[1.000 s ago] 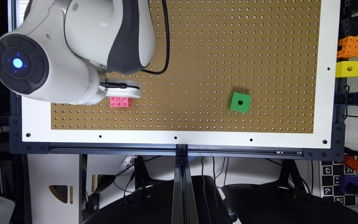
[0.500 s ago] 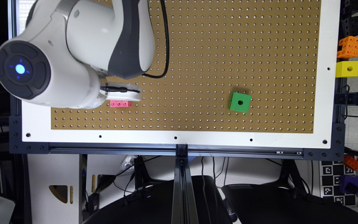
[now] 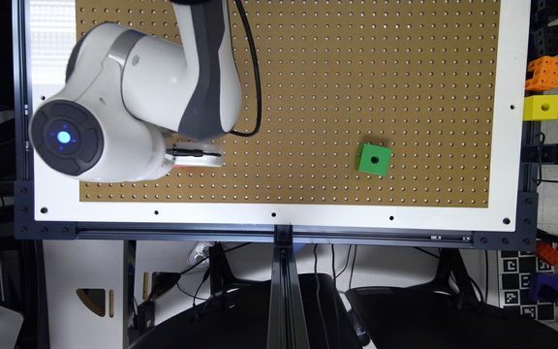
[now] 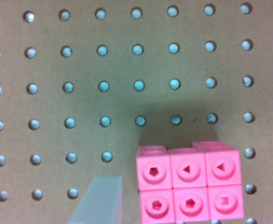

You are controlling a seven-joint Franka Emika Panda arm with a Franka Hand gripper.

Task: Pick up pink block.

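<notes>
Fingers (image 4: 98, 200) spread, pink block (image 4: 188, 183) between them on pegboard (image 4: 103, 70)

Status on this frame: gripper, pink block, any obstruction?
Gripper open, straddling pink block. Block flat on pegboard, not gripped. Green cube far off, nothing in the way.
</notes>
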